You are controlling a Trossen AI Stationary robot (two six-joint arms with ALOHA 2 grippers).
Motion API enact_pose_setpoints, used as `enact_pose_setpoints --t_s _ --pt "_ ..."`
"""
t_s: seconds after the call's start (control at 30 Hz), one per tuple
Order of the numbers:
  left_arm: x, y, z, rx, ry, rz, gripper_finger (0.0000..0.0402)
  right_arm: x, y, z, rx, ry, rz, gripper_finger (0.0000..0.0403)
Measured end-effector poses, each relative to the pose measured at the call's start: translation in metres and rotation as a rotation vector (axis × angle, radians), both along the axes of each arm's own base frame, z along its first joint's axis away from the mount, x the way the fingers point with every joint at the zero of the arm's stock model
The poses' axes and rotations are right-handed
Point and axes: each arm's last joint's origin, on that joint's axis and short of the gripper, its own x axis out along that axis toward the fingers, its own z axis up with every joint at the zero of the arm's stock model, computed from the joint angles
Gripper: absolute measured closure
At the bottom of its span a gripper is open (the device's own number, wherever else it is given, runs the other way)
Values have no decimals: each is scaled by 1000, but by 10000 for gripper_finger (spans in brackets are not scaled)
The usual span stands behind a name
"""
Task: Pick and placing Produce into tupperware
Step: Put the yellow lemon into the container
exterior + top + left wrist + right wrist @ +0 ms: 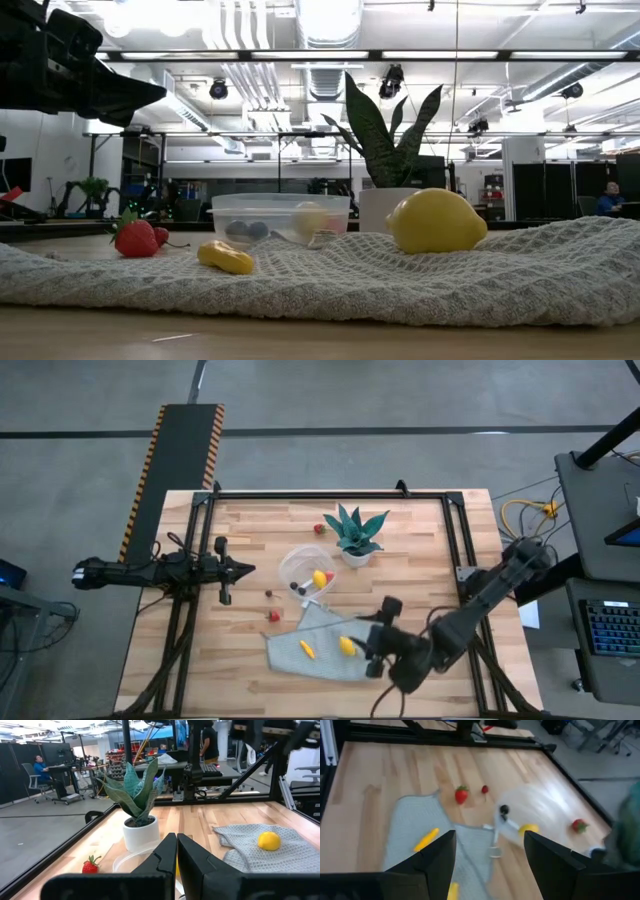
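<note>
The clear round tupperware [303, 570] stands mid-table with a yellow piece [319, 577] and dark round ones [296, 587] inside. On the grey cloth [322, 650] lie a lemon [347, 646] and a smaller yellow piece [307, 649]. Red berries lie on the wood [274, 616], [319, 529]. My right gripper [380, 636] hovers open over the cloth's right edge, beside the lemon, with nothing between its fingers [490, 865]. Near the table's left edge my left gripper [240, 569] stays shut and level, pointing at the tupperware [129, 861].
A teal spiky plant in a white pot [356, 536] stands just right of the tupperware, toward the far edge. A small dark piece [268, 593] lies on the wood left of the tupperware. A black frame [330, 494] borders the table.
</note>
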Motion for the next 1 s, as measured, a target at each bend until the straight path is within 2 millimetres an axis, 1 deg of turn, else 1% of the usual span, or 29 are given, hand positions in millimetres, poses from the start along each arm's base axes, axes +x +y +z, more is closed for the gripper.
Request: enact_pose_setpoints --t_s 0.13,0.27,0.37,0.5,0.6,0.67,0.93,1.0 --pt "0 0 0 -3 -1 0 402 18 17 -15 5 19 -36 177" --pt "0 0 0 -3 -1 0 402 29 27 -30 15 81 -123 177" --pt "0 0 0 -3 -1 0 402 32 34 -43 87 118 -175 177" --pt "0 0 0 -3 -2 0 402 37 43 -68 185 192 -192 177" --pt "0 0 0 -3 -3 0 402 39 47 -84 235 252 -209 177" --pt "0 0 0 0 -3 0 402 41 48 -92 246 262 -229 177" --pt "0 0 0 4 -3 0 402 44 51 -115 237 278 -277 177" --pt "0 0 0 4 -3 0 402 46 48 -120 227 284 -290 177"
